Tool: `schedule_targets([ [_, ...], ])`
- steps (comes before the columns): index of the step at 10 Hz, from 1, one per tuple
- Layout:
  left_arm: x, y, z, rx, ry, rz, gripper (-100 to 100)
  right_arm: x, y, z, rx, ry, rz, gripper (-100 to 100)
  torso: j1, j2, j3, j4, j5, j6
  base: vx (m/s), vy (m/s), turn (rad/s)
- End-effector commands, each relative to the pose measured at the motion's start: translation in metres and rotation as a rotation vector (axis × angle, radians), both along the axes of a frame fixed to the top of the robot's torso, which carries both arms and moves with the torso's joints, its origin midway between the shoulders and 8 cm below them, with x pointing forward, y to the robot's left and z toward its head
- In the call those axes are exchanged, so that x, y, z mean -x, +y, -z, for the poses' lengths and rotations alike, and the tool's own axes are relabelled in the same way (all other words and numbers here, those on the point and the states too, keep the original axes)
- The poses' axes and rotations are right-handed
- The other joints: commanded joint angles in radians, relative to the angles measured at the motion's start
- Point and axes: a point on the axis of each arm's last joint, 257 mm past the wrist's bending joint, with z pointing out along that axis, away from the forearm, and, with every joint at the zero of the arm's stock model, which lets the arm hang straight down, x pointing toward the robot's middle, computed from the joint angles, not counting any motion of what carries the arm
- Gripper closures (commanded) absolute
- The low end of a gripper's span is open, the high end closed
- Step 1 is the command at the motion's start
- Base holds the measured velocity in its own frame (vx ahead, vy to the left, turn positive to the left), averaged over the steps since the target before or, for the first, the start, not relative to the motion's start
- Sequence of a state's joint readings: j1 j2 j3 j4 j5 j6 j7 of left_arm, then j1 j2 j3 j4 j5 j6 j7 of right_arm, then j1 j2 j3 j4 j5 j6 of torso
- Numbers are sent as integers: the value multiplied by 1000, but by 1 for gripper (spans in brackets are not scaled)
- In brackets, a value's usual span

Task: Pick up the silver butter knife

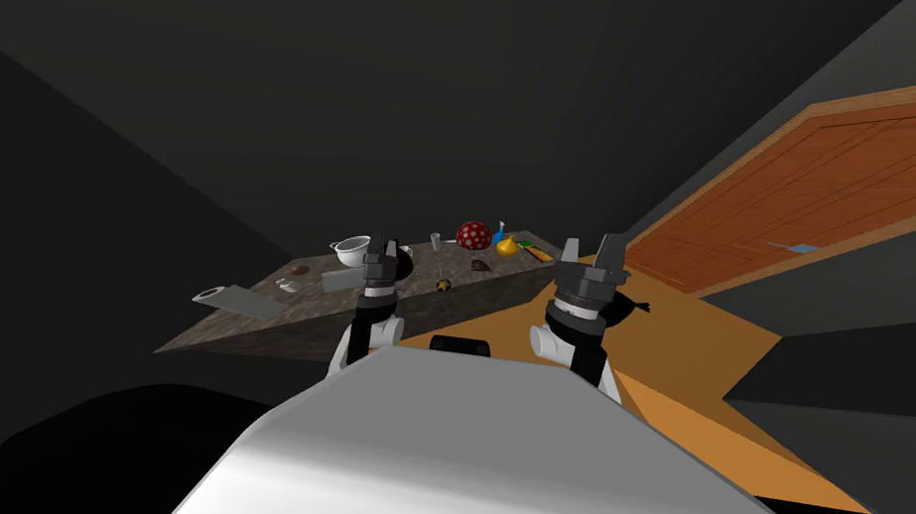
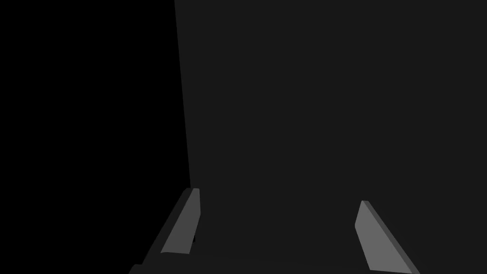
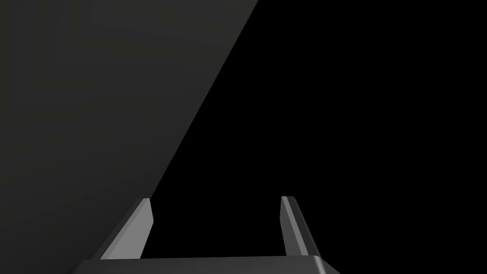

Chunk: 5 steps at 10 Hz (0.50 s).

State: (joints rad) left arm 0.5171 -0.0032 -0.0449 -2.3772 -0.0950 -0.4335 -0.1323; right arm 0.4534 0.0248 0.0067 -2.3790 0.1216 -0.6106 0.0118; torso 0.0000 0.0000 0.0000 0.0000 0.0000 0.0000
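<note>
A stone-topped table (image 1: 508,288) stands in front of me with several small things on it. Among them I cannot tell which is the butter knife; a small pale piece (image 1: 287,285) lies near the table's left part. My left gripper (image 1: 383,249) is raised before the table's near edge, and its wrist view shows it open (image 2: 278,196) and holding nothing. My right gripper (image 1: 590,249) is up beside the table's right corner, also open (image 3: 216,199) and holding nothing.
On the table are a white bowl (image 1: 352,251), a grey slab (image 1: 250,300), a white cup (image 1: 212,295), a red dotted ball (image 1: 473,234) and a yellow thing (image 1: 507,247). A wooden door (image 1: 820,187) stands to the right, past orange floor (image 1: 690,344).
</note>
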Motion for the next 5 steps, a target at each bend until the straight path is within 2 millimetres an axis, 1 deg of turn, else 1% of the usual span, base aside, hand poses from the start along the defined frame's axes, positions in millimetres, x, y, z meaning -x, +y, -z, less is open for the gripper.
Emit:
schedule_targets([
  [1,-2,-1,6,-30,23,6,-100,0,0,0,0,0,0,0,0,0,0,0,0,0,-9,-11,-65],
  [3,-6,1,18,-75,73,7,-100,0,0,0,0,0,0,0,-1,1,1,0,0,0,-26,-24,-102],
  [5,-11,8,37,-121,144,-6,-100,0,0,0,0,0,0,0,-2,3,2,1,0,0,-47,-38,-166],
])
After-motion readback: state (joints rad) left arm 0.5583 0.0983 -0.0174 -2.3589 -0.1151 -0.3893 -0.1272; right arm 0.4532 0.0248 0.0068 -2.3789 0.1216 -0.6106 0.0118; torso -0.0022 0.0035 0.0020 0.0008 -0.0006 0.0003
